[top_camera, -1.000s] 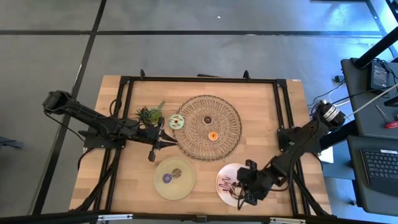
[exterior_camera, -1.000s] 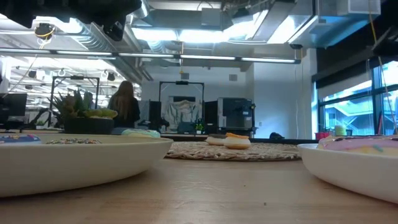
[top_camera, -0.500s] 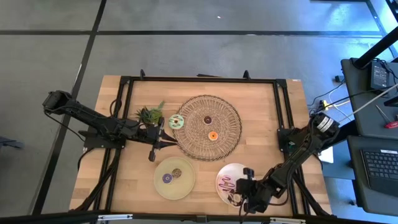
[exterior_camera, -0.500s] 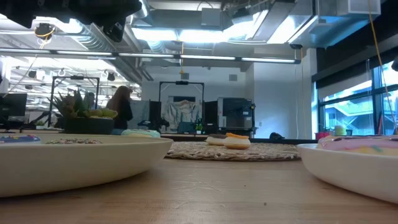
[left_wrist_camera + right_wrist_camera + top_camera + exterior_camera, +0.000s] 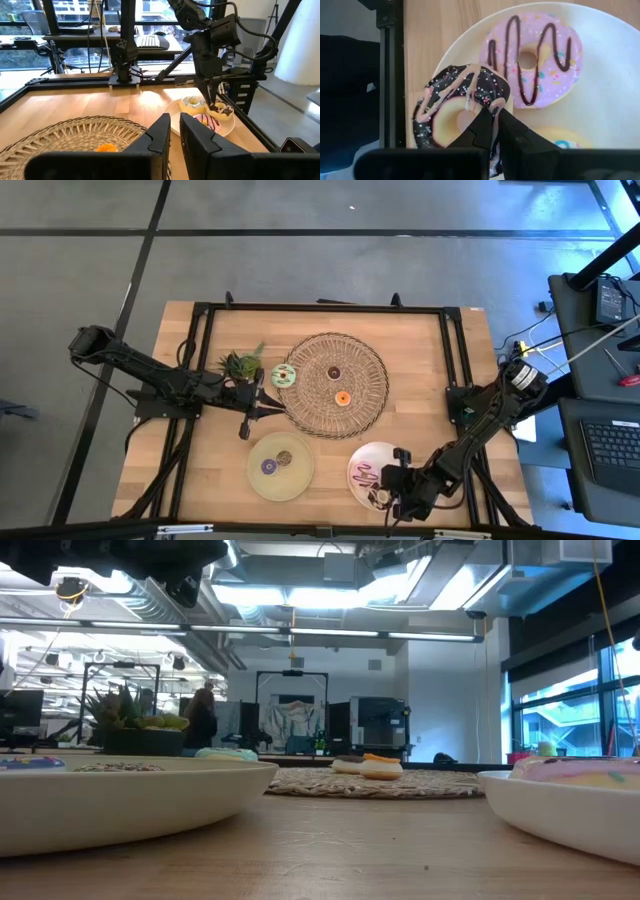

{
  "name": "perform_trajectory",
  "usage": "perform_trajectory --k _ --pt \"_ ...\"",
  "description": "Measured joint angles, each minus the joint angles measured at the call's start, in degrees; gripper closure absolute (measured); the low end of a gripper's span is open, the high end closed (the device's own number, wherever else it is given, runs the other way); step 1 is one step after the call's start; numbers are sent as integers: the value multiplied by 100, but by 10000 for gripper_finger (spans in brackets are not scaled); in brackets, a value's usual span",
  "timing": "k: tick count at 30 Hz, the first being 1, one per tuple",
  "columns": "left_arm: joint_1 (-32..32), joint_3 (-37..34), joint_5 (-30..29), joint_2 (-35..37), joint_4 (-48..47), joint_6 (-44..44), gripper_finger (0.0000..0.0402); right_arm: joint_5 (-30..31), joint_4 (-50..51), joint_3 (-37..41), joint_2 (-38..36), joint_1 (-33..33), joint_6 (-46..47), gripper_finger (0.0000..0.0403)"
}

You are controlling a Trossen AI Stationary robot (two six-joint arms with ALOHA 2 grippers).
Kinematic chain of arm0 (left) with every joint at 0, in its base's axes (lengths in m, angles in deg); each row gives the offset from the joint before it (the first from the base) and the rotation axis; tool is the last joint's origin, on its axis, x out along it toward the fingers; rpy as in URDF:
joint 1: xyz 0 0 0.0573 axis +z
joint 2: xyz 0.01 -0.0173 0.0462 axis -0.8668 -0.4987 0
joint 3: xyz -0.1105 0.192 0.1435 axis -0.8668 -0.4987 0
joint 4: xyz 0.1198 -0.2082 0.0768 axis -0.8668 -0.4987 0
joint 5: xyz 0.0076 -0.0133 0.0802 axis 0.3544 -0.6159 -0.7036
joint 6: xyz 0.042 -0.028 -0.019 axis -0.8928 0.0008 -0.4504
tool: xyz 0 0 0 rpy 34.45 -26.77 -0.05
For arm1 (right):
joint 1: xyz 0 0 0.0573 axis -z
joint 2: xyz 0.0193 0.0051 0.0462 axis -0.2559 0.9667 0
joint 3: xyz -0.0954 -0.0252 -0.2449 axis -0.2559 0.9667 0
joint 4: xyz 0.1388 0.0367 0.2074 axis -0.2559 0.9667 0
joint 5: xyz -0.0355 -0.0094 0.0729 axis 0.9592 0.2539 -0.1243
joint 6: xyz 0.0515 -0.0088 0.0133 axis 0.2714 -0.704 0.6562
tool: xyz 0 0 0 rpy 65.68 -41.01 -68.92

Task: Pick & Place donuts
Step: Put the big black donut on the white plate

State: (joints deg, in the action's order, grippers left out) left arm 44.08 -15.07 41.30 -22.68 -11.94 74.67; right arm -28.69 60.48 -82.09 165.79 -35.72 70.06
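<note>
At the bottom right of the high view, nearest the table's front edge, the right gripper (image 5: pixel 392 502) is down over the white plate (image 5: pixel 362 456). Its wrist view shows the two fingers pinched on the rim of the chocolate donut (image 5: pixel 455 107), a dark ring with pale pink drizzle and sprinkles that overhangs the plate's edge. Just beside it on the same plate lies the pink donut (image 5: pixel 534 59), lilac-pink icing with brown zigzag lines and coloured sprinkles; a third, pale-iced donut (image 5: pixel 560 138) is partly hidden behind the fingers.

To the left, at bottom centre, the cream plate (image 5: pixel 300 475) carries a purple donut (image 5: pixel 269 467) and a brown speckled one (image 5: pixel 285 456).

Farther back, mid-frame, the woven mat (image 5: pixel 365 395) holds a tiny orange donut (image 5: pixel 342 398) and a tiny brown donut (image 5: pixel 334 373), with a green-and-white donut (image 5: pixel 284 376) at its left rim.

The left gripper (image 5: pixel 252 414) rests left of the mat, fingers nearly together and holding nothing, next to the potted plant (image 5: pixel 241 363).
</note>
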Motion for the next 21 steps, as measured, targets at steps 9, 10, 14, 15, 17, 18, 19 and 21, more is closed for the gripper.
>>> perform_trajectory --k 9,10,14,15,17,18,19,21 --pt "0 0 0 0 -1 0 363 -367 -59 0 0 0 168 373" --pt "0 0 0 0 -1 1 364 -447 -79 0 0 -2 163 369" --pt "0 0 0 0 0 1 366 -599 -109 0 0 -2 144 345" --pt "0 0 0 0 -1 1 365 -600 -107 0 0 -2 139 338" --pt "0 0 0 0 0 2 362 -527 -80 -2 0 -2 126 324" --pt "0 2 0 0 -1 2 361 -459 -53 -2 0 -2 123 316" --pt "-2 0 0 0 -2 2 360 -407 -24 -2 0 -2 122 309" --pt "0 2 0 0 0 2 359 -363 12 -2 0 -2 95 295"
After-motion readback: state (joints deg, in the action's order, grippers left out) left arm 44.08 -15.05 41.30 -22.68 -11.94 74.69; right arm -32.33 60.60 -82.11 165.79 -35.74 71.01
